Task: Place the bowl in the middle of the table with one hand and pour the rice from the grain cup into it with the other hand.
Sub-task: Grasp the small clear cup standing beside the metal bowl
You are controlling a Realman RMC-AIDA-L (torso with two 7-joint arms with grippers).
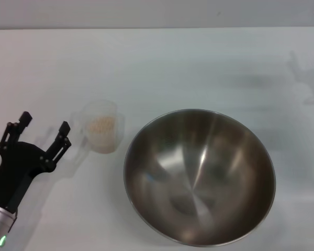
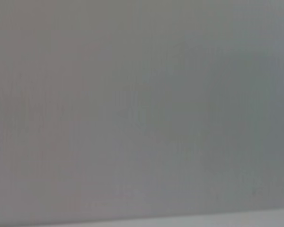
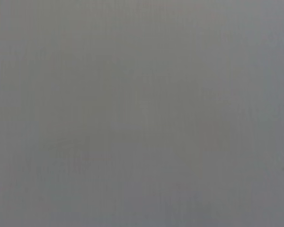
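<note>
My left gripper (image 1: 44,125) hangs spread just left of the cup (image 1: 101,133); closing off-centre could tip it, spilling rice (image 1: 101,124) short of the bowl (image 1: 200,177).

The table (image 1: 162,63) is a plain white, matte top that fills nearly the whole head view; its far edge runs straight across the very top of the frame, with a grey strip beyond it. Two things stand directly on it. The bowl (image 1: 199,175), wide, round and of shiny steel, sits at the lower centre to lower right of the frame, upright and with nothing inside. The grain cup (image 1: 100,127), small and of frosted plastic, stands upright at centre left, just beside the bowl's left rim but apart from it. The cup holds the rice (image 1: 101,124), a low pale heap. Faint grey shadows lie on the white top at the upper right.
</note>
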